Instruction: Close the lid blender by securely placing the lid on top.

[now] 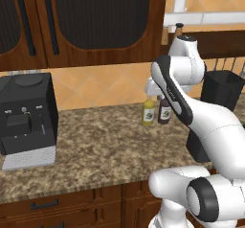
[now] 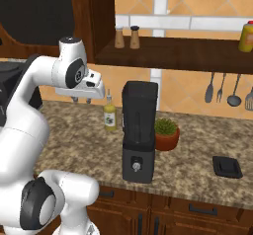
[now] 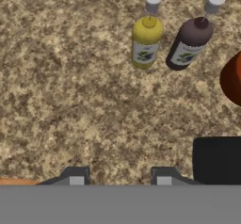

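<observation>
- The blender (image 2: pixel 139 130) stands uncovered on the tabletop (image 2: pixel 197 175), beside a potted plant (image 2: pixel 166 133).
- The lid (image 2: pixel 227 167) lies flat, well apart to its right.
- The pincer (image 2: pixel 81 99) hovers empty, jaws wide open, near two bottles (image 3: pixel 147 42).

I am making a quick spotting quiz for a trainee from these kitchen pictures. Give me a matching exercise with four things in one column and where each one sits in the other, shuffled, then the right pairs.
Things:
1. lid
2. blender
3. coffee machine
4. salt and pepper shakers

Places:
A. on the wooden shelf above the counter
B. flat on the counter, right of the potted plant
C. at the far left of the counter, under the dark cabinets
D. upright near the counter's front edge, just left of the potted plant

Pairs: 1-B, 2-D, 3-C, 4-A
</observation>
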Controlling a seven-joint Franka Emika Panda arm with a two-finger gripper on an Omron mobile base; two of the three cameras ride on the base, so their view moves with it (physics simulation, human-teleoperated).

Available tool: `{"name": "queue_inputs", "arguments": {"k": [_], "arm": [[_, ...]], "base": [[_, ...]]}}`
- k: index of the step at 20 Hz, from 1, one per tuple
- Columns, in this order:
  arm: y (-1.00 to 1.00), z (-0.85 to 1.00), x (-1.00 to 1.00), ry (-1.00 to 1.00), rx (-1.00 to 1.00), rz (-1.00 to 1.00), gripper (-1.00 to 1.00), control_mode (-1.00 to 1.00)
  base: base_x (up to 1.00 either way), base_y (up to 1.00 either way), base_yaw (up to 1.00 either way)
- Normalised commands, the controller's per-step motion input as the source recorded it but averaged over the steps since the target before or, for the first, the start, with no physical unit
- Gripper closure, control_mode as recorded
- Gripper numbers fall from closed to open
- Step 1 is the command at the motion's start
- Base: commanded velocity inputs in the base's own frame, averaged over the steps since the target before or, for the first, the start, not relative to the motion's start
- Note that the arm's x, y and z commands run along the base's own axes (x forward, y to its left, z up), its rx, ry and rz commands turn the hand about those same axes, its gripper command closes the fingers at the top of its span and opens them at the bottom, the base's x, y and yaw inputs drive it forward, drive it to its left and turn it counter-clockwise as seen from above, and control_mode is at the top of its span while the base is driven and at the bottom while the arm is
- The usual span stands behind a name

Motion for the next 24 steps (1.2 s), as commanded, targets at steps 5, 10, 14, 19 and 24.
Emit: {"name": "queue_inputs", "arguments": {"k": [5,10,14,19,24], "arm": [[0.00,0.00,-0.16,0.00,0.00,0.00,-1.00,-1.00],[0.00,0.00,-0.26,0.00,0.00,0.00,-1.00,-1.00],[0.00,-0.01,-0.42,0.00,0.00,0.01,-1.00,1.00],[0.00,0.00,0.00,0.00,0.00,0.00,-1.00,1.00],[0.00,0.00,0.00,0.00,0.00,0.00,-1.00,1.00]], "base": [[0.00,0.00,0.00],[0.00,0.00,0.00],[-0.50,0.00,0.01],[-1.00,-0.17,0.00],[-0.40,-0.83,-0.08]]}}
